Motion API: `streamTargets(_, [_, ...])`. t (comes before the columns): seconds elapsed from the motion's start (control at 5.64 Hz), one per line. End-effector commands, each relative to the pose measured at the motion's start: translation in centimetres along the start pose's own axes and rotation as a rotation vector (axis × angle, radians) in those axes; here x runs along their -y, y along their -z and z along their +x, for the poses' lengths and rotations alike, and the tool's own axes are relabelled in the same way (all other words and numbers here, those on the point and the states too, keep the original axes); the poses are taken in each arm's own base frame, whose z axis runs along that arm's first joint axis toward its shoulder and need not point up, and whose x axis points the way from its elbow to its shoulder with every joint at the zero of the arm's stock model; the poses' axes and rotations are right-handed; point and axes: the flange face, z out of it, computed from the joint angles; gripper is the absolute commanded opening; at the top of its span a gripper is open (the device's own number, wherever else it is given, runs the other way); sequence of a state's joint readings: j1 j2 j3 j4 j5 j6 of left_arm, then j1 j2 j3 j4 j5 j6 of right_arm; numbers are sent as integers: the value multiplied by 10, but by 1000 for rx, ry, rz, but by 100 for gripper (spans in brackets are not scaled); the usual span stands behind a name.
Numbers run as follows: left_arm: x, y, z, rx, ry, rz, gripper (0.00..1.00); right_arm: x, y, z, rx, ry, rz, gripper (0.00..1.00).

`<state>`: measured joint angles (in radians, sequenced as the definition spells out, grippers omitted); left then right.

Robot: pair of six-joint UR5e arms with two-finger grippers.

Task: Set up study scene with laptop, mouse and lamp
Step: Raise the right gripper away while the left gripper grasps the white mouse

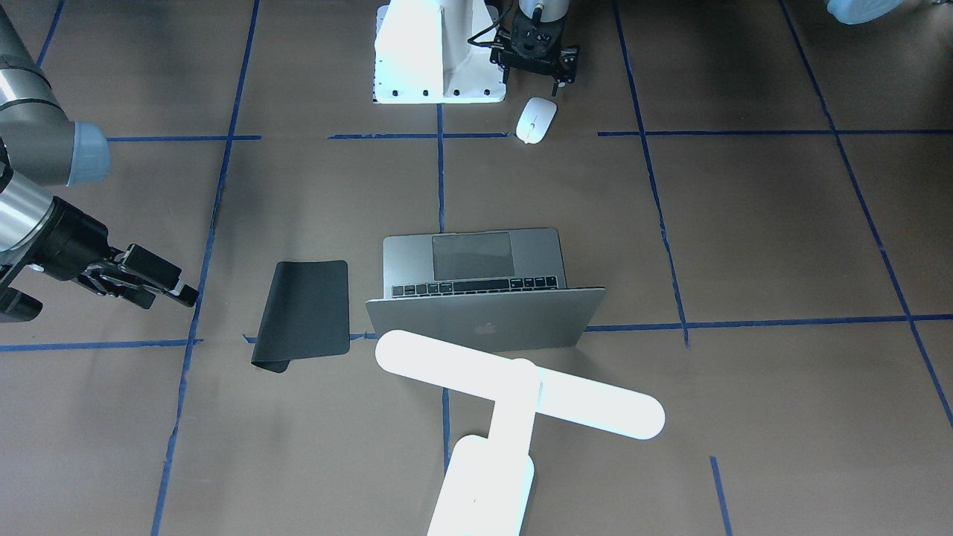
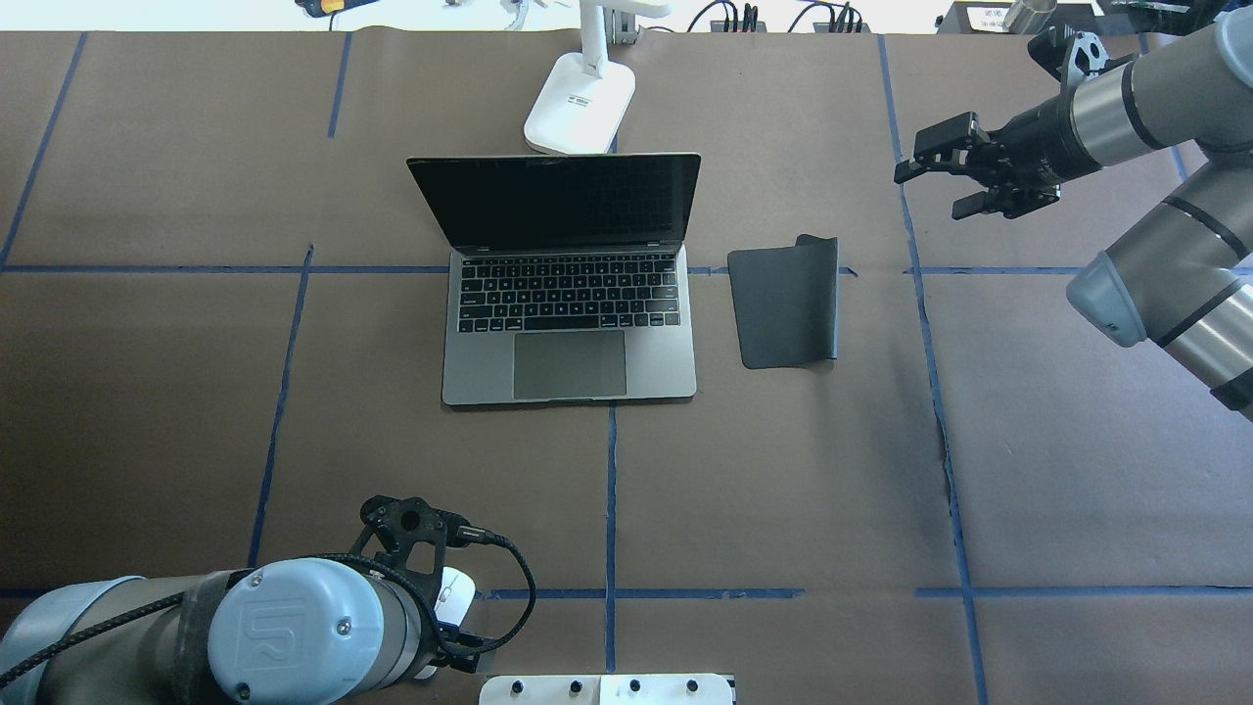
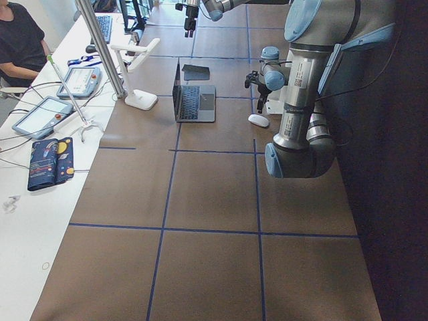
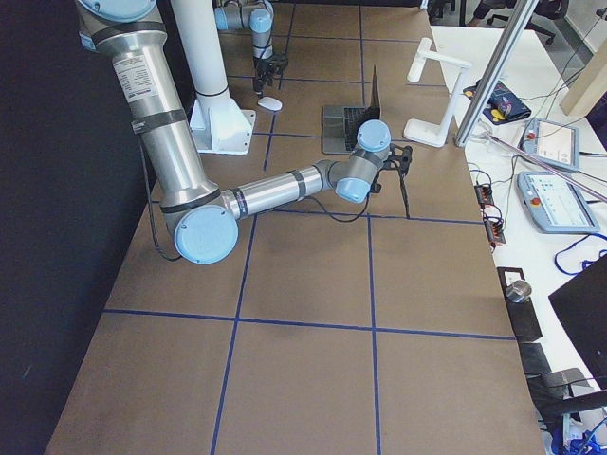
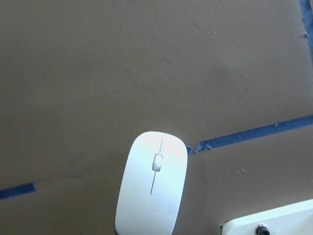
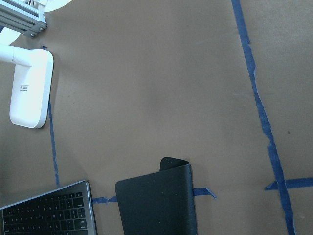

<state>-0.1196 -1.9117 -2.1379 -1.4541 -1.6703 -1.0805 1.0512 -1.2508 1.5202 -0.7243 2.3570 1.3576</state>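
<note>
1. left arm [image 2: 294, 636]: folded in close along the robot-side edge of the table [image 2: 979, 441], left of its middle; wrist turned down.
2. left gripper [image 1: 537, 78]: points straight down, well above the surface; jaws apart, nothing between them.
3. right arm [image 2: 1106, 103]: comes in over the right edge near the far right corner; elbow bent, forearm stretched inward.
4. right gripper [image 2: 930, 186]: raised clear of the surface, aimed toward the table's middle; fingers [image 2: 940, 142] spread, empty.

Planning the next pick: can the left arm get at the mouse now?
Probably yes: the left gripper hangs just beside the mouse, with nothing standing between them.
</note>
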Motion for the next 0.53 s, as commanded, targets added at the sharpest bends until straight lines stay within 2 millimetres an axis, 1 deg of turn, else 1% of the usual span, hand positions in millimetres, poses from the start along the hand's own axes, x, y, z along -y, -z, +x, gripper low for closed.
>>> streamTargets(0.0, [4, -14, -1, 0, -127, 2, 99, -3, 1, 4, -3, -2, -2, 100])
streamTargets(0.18, [7, -13, -4, 4, -159, 6, 99, -4, 2, 3, -1, 0, -1, 100])
streamTargets(0.35, [12, -22, -9, 25, -154, 3, 99, -6, 5, -1, 7, 7, 2, 100])
